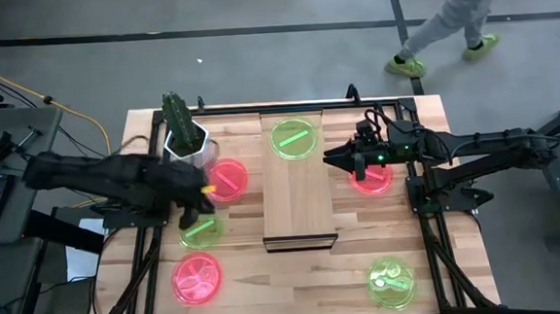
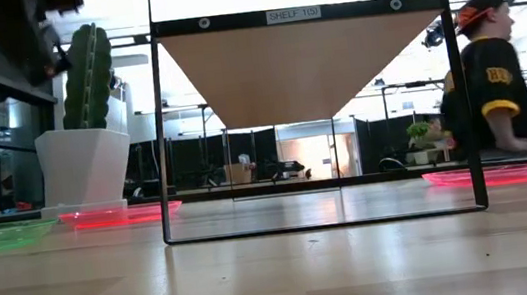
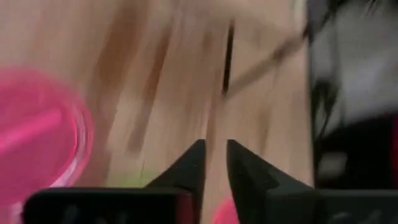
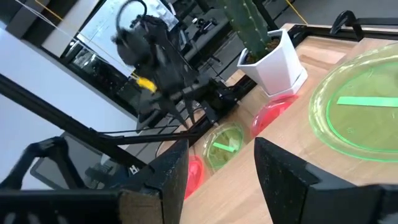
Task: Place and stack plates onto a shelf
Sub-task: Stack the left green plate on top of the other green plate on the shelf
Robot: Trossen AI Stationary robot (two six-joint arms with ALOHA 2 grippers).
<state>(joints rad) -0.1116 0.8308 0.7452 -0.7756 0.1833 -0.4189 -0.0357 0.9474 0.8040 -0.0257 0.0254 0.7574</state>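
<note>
From overhead I see the shelf (image 1: 297,180) running down the middle of the tabletop (image 1: 259,285), with its dark frame edge at the lower end. One green plate (image 1: 294,140) sits on the upper end of the shelf.

My left claw (image 1: 198,213) hangs left of the shelf, over a green plate (image 1: 200,231) lying on the tabletop. In the left wrist view its fingers (image 3: 186,171) stand close with only a thin gap, gripping nothing I can make out. Just above it in the overhead frame a pink plate (image 1: 227,179) lies on the tabletop beside the white cactus pot (image 1: 186,141), which stands at the upper left. A second pink plate (image 1: 199,278) rests at the lower left.

My right claw (image 1: 337,157) reaches in from the right, just beside the shelf's right edge, near the plate on the shelf. Its fingers (image 4: 283,174) are spread apart and empty. Under that arm a third pink plate (image 1: 371,178) lies on the tabletop, partly covered by the wrist. Another green plate (image 1: 392,283) sits at the lower right, well apart from both arms.

In the low view a person (image 2: 485,80) stands at the right behind the table; overhead, legs and green shoes show on the floor at the upper right.
</note>
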